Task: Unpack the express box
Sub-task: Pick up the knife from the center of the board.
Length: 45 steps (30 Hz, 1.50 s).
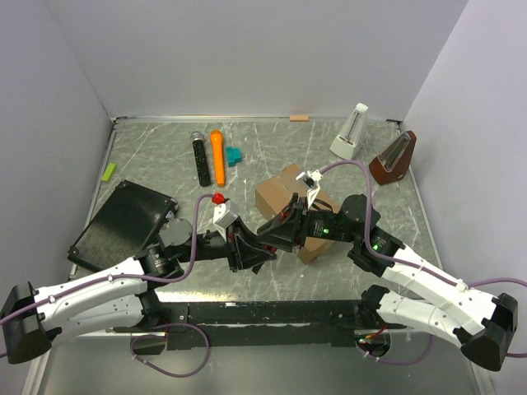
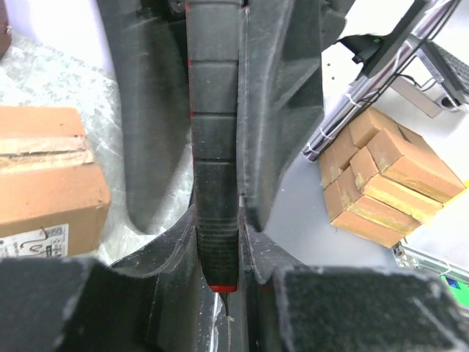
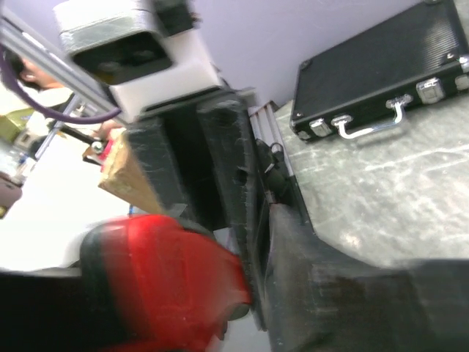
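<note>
Black tool [image 2: 215, 191] apparently in left claw [image 2: 217, 81]

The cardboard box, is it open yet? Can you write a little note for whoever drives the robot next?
Left claw: shut on a black tool with red trim, maybe a cutter, held just in front of the box.
Right claw: pressed close to the left claw and the tool. Can't tell if it's open or gripping.
Express box: behind the claws, closed, tape still across its top.
Done: tool is in hand.
Left: cut the tape, open the box, take out what's inside.
</note>
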Available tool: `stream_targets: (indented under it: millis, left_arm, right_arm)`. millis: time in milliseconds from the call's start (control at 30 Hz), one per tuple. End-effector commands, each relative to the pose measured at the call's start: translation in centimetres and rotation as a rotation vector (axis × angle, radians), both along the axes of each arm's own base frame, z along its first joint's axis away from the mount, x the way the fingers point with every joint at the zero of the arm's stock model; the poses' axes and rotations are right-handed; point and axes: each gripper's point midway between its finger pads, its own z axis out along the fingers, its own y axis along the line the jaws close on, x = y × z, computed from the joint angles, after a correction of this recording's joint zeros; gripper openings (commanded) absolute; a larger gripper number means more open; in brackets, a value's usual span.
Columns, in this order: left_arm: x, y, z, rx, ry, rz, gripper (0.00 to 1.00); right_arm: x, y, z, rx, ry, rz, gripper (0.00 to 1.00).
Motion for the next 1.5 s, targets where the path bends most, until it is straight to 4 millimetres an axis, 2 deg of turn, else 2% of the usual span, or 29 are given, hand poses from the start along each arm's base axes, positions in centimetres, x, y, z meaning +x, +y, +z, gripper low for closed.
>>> stream_targets:
  millis: [0, 67, 100, 133, 367, 500, 700, 933, 1167, 1333, 1467]
  left_arm:
    - [-0.6, 0.1, 2.6, -0.071, -0.058, -0.033, 0.01]
    - [-0.5, 0.3, 2.8, -0.075, -0.064, -0.021, 0.01]
    - [-0.4, 0.4, 2.8, -0.072, -0.066, -0.014, 0.01]
    - [-0.3, 0.5, 2.9, -0.071, -0.067, -0.005, 0.01]
    - [0.0, 1.4, 3.1, -0.073, -0.081, 0.033, 0.01]
    - [0.1, 1.3, 2.7, -0.067, -0.068, 0.033, 0.01]
    - [0.3, 0.8, 2.3, -0.068, -0.051, 0.03, 0.01]
    - [0.4, 0.6, 2.0, -0.063, -0.039, 0.021, 0.01]
    - [0.1, 0.2, 1.8, -0.067, -0.02, -0.001, 0.01]
    - [-0.1, -0.3, 1.6, -0.051, -0.016, -0.031, 0.01]
    - [0.0, -0.2, 1.7, -0.06, -0.017, -0.025, 0.01]
  right_arm:
    - [-0.2, 0.0, 3.0, 0.065, -0.055, 0.011, 0.36]
    - [-0.3, 0.1, 2.8, 0.054, -0.049, 0.016, 0.2]
    - [-0.1, 0.0, 2.6, 0.046, -0.046, 0.006, 0.07]
    - [0.0, 0.0, 2.2, 0.031, -0.045, 0.002, 0.0]
    - [-1.5, -1.2, 1.5, 0.017, -0.108, 0.04, 0.0]
    - [-2.6, -2.7, 2.6, 0.095, -0.209, 0.023, 0.0]
    - [-4.6, -2.3, 1.9, 0.114, -0.26, 0.172, 0.0]
    - [-3.9, -2.3, 1.5, 0.089, -0.22, 0.129, 0.0]
    - [-2.0, -2.3, 0.5, 0.047, -0.157, 0.016, 0.0]
    - [-1.7, -1.7, 0.8, 0.049, -0.129, 0.025, 0.34]
    - [-1.4, -1.7, 1.2, 0.06, -0.124, 0.004, 0.39]
